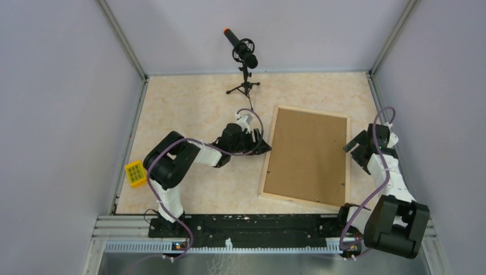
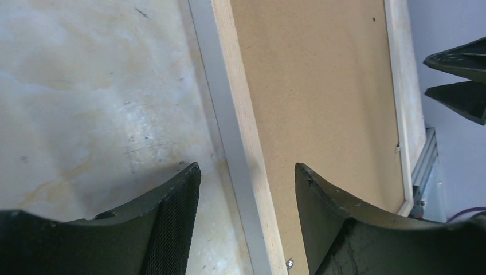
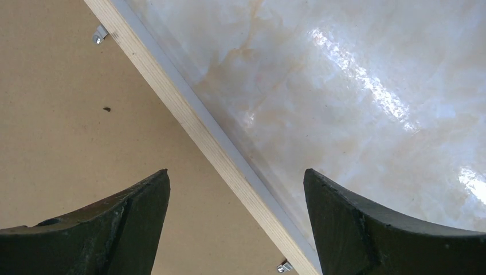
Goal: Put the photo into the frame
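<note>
Bright, soft, even light fills the overhead view. The pale walls [image 1: 57, 114] look flat, and shadows on the counter [image 1: 189, 109] are faint. That view is sharp from edge to edge. In the right wrist view, white glare streaks across the glossy counter at the upper right. Both wrist views are well lit. The dark jaws close to the lens show little detail and look slightly soft, and the left wrist view is a touch hazy.
</note>
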Robot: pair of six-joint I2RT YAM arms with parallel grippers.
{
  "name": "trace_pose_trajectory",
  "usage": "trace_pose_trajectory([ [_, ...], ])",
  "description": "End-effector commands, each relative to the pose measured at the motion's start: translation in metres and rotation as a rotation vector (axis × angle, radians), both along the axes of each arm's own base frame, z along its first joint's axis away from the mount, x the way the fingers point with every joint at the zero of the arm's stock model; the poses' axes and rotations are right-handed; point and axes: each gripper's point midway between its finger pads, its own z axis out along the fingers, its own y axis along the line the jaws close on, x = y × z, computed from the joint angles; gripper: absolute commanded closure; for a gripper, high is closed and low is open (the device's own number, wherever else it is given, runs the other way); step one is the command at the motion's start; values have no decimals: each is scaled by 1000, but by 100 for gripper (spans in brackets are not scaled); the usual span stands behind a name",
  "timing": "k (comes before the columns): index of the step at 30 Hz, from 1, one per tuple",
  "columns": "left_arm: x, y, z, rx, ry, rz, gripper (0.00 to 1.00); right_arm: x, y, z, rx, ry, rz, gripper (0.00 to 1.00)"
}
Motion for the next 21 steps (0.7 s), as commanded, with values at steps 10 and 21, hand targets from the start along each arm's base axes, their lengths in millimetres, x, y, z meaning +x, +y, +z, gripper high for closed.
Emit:
trace_pose_trajectory([
  [10,-42,-28,-30,-36,173,-102,35,63,44,-14,245,-153,235,19],
  [21,-89,-85,-31,0,195,-262,41,145,56,10,329,-300,349,20],
])
